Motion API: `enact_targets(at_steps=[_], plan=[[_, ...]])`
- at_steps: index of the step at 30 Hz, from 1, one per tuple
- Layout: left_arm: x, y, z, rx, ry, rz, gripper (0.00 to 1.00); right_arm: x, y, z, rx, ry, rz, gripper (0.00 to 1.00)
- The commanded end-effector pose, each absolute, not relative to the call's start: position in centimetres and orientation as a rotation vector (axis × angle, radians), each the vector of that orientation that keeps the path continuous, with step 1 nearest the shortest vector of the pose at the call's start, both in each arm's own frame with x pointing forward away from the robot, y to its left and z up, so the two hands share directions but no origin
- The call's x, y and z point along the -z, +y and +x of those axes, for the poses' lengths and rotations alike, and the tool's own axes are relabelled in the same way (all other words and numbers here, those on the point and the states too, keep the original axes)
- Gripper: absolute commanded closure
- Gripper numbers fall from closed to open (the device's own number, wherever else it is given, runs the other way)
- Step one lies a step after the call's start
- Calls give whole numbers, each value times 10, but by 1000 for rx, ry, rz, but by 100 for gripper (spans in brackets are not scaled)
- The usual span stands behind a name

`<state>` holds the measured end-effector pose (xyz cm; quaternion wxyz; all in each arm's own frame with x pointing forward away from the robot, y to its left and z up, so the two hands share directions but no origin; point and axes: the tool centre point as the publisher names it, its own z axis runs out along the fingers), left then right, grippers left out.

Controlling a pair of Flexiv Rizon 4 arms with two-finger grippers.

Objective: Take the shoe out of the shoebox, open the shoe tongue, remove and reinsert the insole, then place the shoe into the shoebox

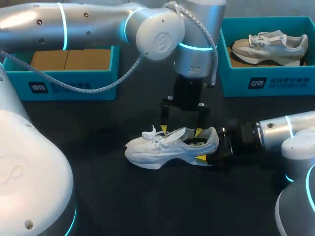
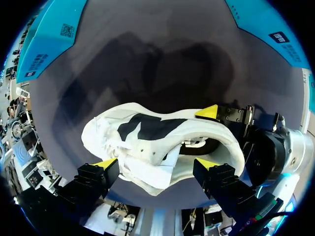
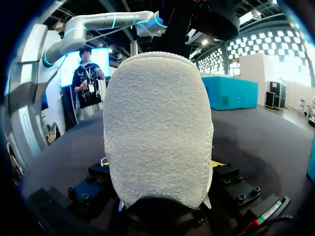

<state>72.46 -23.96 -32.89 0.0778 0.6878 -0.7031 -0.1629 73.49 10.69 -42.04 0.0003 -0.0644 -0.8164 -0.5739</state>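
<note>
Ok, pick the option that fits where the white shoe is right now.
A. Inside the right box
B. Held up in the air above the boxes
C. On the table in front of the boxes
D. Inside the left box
C: the white shoe rests on its sole on the dark table, nearer the camera than both boxes, and the right box holds a grey shoe instead.

Head cam high, behind; wrist cams close; all share shoe (image 1: 170,146).

A dark table (image 1: 123,196) bore a teal box (image 1: 234,78) at its far right corner (open-topped), a grey shoe (image 1: 268,46) lying inside it.
</note>
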Motion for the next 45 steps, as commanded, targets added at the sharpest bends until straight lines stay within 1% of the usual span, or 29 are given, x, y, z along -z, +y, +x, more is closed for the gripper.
enact_targets(at_steps=[1,4,6,8,11,12,13,23,28,31,35,41,45], plan=[[333,-243,727,503,-2100,2058,0,420,108,735,1800,-2567,-204,100],[332,-245,727,509,-2094,2055,0,420,108,735,1800,-2567,-204,100],[332,-245,725,515,-2094,2050,10,420,108,735,1800,-2567,-204,100],[332,-246,724,520,-2096,2046,18,420,108,735,1800,-2567,-204,100],[332,-246,725,525,-2094,2042,38,420,108,735,1800,-2567,-204,100],[332,-246,725,526,-2093,2042,47,420,108,735,1800,-2567,-204,100],[332,-246,725,526,-2092,2042,52,420,108,735,1800,-2567,-204,100],[328,-241,726,517,-2094,2042,65,420,108,735,1800,-2567,-204,100],[326,-240,724,501,-2107,2035,79,420,108,735,1800,-2567,-204,100],[324,-238,724,494,-2110,2033,83,420,108,735,1800,-2567,-204,100],[322,-235,723,481,-2116,2027,91,420,108,735,1800,-2567,-204,100],[317,-230,721,432,-2132,2030,95,420,108,735,1800,-2567,-204,100],[314,-227,718,382,-2145,2045,94,420,108,735,1800,-2567,-204,100]])
